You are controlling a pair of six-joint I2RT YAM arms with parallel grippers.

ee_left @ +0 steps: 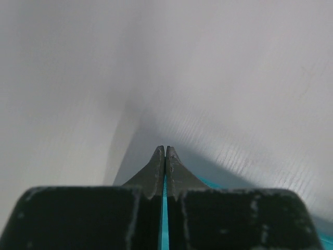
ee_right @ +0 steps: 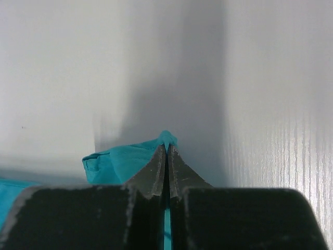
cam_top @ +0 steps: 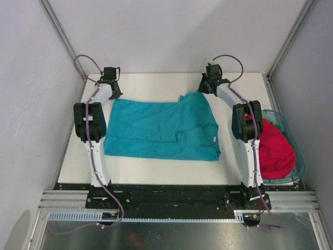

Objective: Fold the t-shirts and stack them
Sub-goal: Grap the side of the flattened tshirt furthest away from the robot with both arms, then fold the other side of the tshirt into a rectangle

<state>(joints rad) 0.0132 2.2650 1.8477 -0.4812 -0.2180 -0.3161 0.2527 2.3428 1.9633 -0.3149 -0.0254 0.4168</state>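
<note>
Teal t-shirt (cam_top: 156, 130), spread flat, long axis left to right

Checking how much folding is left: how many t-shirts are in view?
2. A teal t-shirt lies spread on the table; a magenta t-shirt sits bunched in the basket at right. More may be hidden beneath it.

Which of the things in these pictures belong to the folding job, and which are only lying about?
Belong to the job: teal t-shirt, lying on the table; magenta-red t-shirt, bunched in the basket; left pincer and right pincer, each shut on the teal t-shirt.
Not part of it: the basket itself; the table.
</note>
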